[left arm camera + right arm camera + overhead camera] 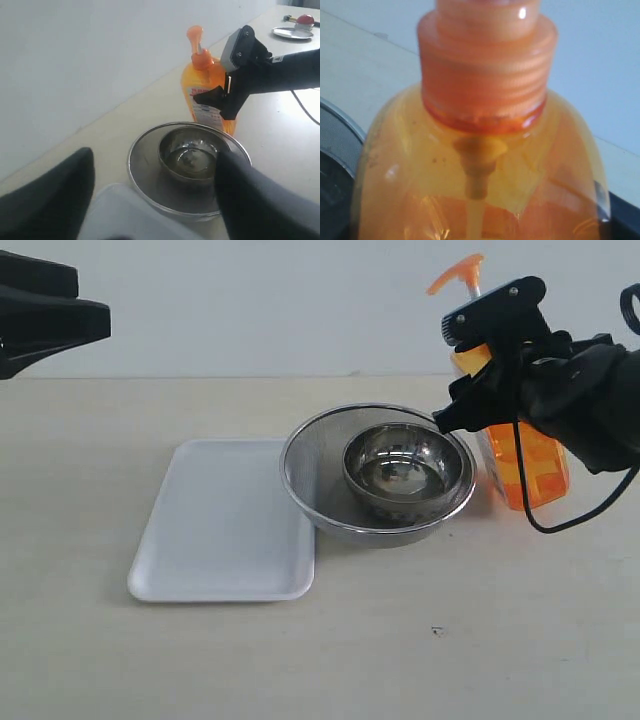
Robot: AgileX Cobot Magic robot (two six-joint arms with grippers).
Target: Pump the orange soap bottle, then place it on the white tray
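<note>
As if steadying it for pumping, right gripper [462,372] straddled the bottle [530,465] (grip unclear); left gripper [155,155] hung open, empty.

Left pincer [154,160]: held high at 10 o'clock of the exterior view, fingers [50,200] spread wide, nothing between them.
Right arm [600,400]: enters from 3 o'clock, wrist roughly level, pointing toward 9 o'clock.
Right pincer [455,375]: jaws straddle the orange soap bottle [535,475]; contact cannot be confirmed.
</note>
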